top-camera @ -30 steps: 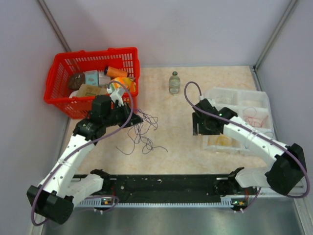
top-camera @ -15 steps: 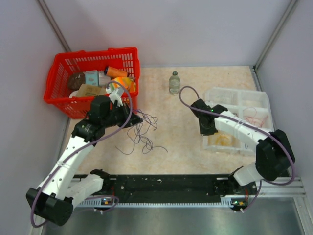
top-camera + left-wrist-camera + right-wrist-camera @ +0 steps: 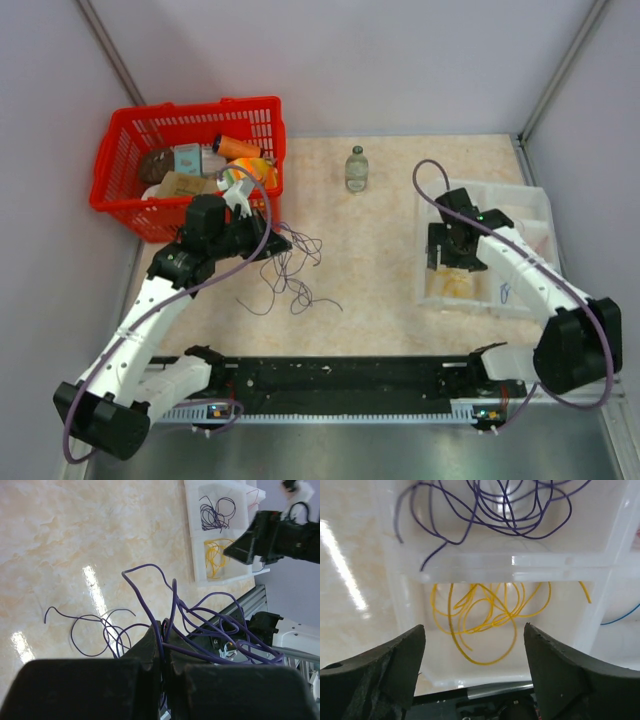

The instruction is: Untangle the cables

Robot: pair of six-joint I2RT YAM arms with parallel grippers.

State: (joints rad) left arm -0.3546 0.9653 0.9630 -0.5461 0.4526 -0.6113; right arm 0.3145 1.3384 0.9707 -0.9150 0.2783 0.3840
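Jaws of our left gripper pinch the purple cables at centre-left; our right gripper, jaws open, hangs over the tray, well apart from them.

Marbled table with basket, bottle, tray, purple cables

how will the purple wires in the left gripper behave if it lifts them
Probably floppy: the purple wires arch in loose loops from the shut left gripper. Likely very light, being thread-thin. Crossed strands may snag, dragging along the loops on the table.
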